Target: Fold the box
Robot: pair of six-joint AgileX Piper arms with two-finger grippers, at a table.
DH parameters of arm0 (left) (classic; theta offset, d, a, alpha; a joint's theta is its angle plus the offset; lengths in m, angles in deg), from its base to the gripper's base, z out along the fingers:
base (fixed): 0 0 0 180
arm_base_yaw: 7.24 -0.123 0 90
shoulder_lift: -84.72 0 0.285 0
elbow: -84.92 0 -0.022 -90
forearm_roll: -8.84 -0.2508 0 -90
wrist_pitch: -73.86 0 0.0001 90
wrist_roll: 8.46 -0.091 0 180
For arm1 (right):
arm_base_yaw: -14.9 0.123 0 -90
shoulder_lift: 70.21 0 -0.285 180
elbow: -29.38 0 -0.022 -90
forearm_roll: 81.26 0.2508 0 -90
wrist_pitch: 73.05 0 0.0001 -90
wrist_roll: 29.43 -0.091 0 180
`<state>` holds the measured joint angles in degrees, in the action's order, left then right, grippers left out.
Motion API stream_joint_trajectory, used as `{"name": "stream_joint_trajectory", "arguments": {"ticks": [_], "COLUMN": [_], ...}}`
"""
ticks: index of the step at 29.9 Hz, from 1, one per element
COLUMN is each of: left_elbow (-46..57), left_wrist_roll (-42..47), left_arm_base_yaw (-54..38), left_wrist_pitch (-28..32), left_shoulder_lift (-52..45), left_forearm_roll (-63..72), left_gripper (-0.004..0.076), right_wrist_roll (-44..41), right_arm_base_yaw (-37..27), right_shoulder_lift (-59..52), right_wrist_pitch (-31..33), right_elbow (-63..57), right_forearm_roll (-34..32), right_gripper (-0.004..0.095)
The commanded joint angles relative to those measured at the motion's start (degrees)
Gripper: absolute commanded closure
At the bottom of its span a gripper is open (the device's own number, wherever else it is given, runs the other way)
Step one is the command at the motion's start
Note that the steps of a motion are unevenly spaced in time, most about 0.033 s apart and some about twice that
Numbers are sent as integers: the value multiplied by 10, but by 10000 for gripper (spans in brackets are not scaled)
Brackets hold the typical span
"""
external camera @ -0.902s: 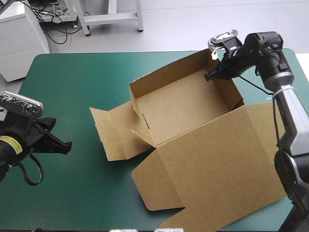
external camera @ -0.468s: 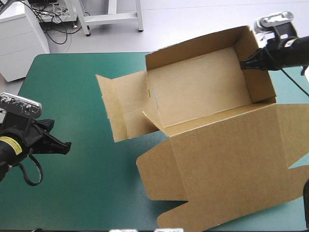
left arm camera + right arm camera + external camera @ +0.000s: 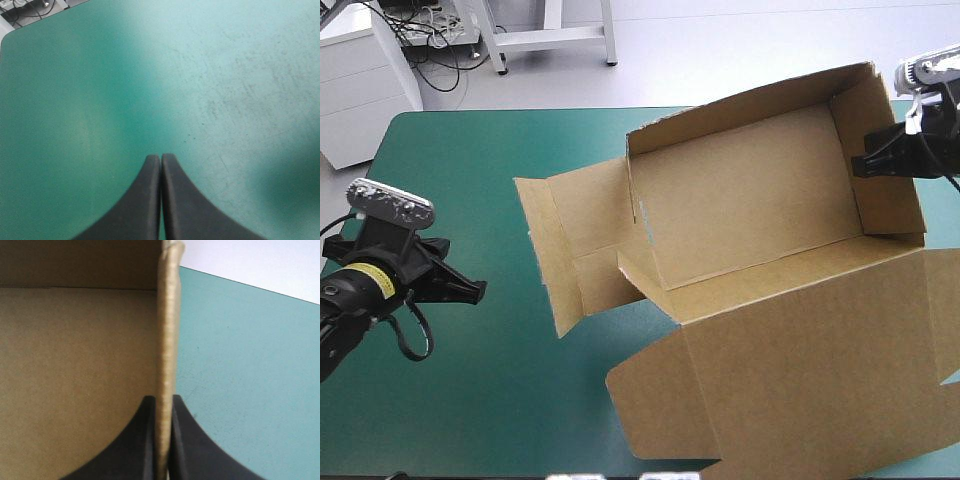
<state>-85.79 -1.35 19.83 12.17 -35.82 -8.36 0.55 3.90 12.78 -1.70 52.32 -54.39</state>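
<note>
Box (image 3: 750,190) likely light, stiff board hinging at creases; right gripper (image 3: 860,165) pinches its side-wall rim, a sound hold; left gripper (image 3: 160,159) fingers together, empty.

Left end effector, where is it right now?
In the high view the left end effector is shut over bare teal-green cover on the table's left side, apart from the box, which lies toward the table's right.

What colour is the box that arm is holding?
The box is plain brown board, with no print visible; the high view shows it best.
</note>
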Motion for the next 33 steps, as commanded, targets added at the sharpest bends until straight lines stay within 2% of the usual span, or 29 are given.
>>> {"name": "stream_joint_trajectory", "arguments": {"ticks": [1, 4, 12, 16, 19, 23, 26, 30, 33], "left_elbow": [17, 54, 124, 130, 130, 130, 130, 137, 144], "left_wrist_roll": [41, 55, 33, -87, -236, -422, -521, -597, -606], "left_arm_base_yaw": [0, 0, -13, -77, -151, -282, -375, -465, -501], "left_wrist_pitch": [57, 81, 177, 188, 162, 76, 9, -43, -51], "left_shoulder_lift": [4, 1, 1, 2, 8, 44, 76, 113, 141], "left_forearm_roll": [-59, -71, 25, 160, 304, 510, 639, 768, 830], "left_gripper": [736, 731, 728, 728, 728, 728, 728, 729, 733], "right_wrist_roll": [1, 1, 2, 2, 3, 3, 3, 3, 6], "right_arm_base_yaw": [-19, -30, -30, -30, -30, -30, -30, -30, -30], "right_shoulder_lift": [-34, -39, -39, -39, -39, -39, -39, -39, -39], "right_wrist_pitch": [1, 1, 1, 1, 1, 1, 1, 1, 1], "right_elbow": [13, 13, 13, 13, 13, 13, 13, 13, 13], "right_forearm_roll": [33, 43, 45, 45, 46, 50, 52, 62, 77], "right_gripper": [932, 932, 932, 932, 932, 932, 932, 931, 932]}}
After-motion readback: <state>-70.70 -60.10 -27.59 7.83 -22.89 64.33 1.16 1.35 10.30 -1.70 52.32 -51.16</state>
